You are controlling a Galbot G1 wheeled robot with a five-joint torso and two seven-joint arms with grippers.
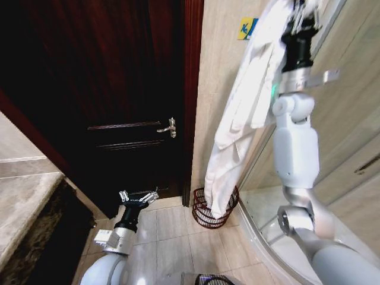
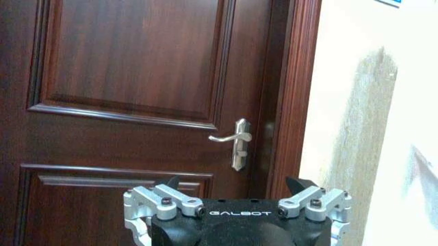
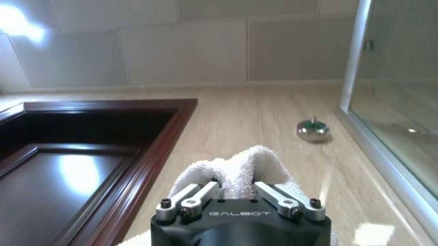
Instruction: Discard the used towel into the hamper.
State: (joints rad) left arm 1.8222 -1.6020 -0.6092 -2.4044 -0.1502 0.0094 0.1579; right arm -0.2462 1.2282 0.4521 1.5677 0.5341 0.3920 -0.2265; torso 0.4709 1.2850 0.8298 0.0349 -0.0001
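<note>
Head: right gripper (image 1: 301, 15) raised high, towel (image 1: 243, 113) hanging from it, its lower end at the hamper (image 1: 215, 208) (floor, by the door (image 1: 119, 89)). Left gripper (image 1: 138, 198) low, fingers apart. Right wrist: fingers (image 3: 198, 197) clamped on the towel (image 3: 239, 174).

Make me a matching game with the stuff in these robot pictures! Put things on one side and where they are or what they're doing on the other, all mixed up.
Things:
1. towel
2. hamper
3. left gripper
4. door handle

States:
A. low near the floor, open and empty
B. silver, on the dark wooden door
C. hanging from the raised right gripper
D. reddish-brown wire, standing on the floor tiles

Pairs: 1-C, 2-D, 3-A, 4-B
</note>
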